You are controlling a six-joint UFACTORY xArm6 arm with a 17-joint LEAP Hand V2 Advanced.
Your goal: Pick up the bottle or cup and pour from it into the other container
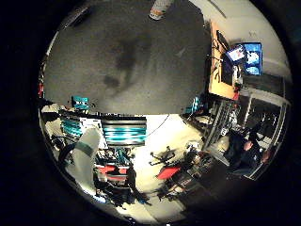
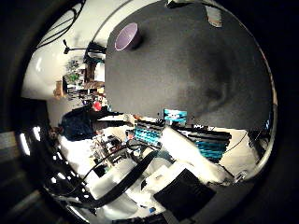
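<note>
Standing well apart from robot hand (image 2: 187,154) (fingers extended): purple cup (image 2: 127,36).

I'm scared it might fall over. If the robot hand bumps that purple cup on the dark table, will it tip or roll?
The purple cup stands upright with a wide open mouth, so a gentle bump would probably only slide it on the dark table. A harder knock near its rim could tip it, and then it might roll in a curve. It looks stiff, not squashy.

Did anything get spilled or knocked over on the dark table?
Nothing stands out. The purple cup stands upright near the table's edge, and no spill shows. The darker patches on the table look like shadows. A bottle is only partly in view at the far edge.
</note>
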